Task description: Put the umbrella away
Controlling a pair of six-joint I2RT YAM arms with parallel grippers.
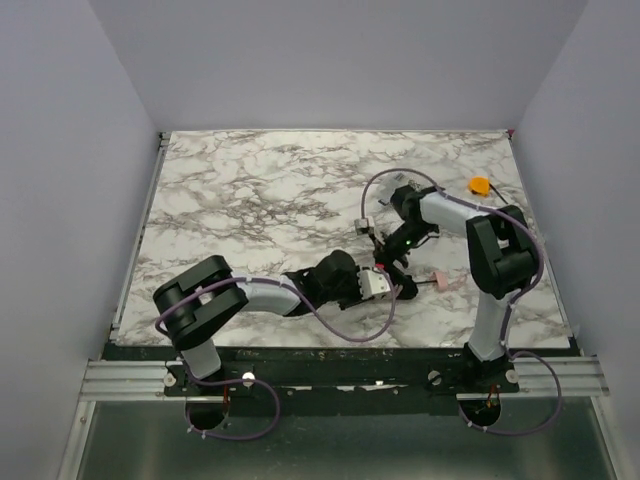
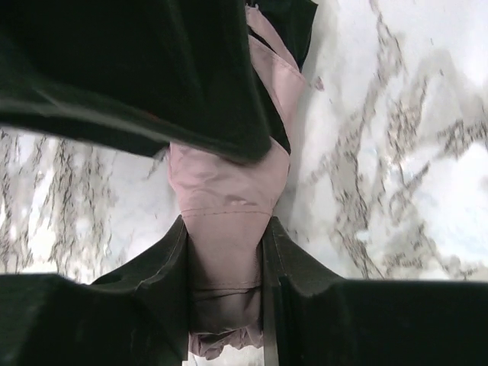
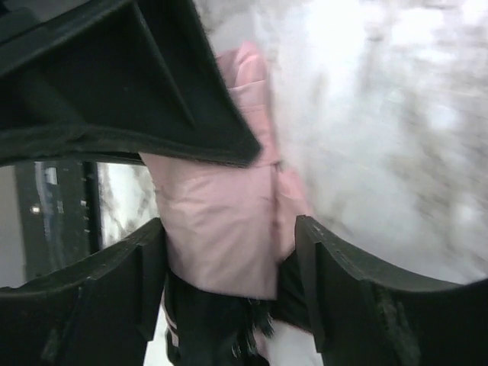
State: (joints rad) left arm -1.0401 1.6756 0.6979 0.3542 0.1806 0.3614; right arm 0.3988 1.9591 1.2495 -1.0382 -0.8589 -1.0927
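The left fingers (image 2: 164,274) pinch the umbrella (image 2: 225,206) across its bunched pink fabric. The right fingers (image 3: 335,305) flank the same fabric close by, but they are open and do not grip it. Only the left hold sits on loose cloth, so it may slip free or unfurl over the tabletop (image 2: 396,152).

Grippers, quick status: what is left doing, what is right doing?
Left gripper: closed on the umbrella, fingers pressed to both sides of the pink fabric.
Right gripper: open around the umbrella fabric.
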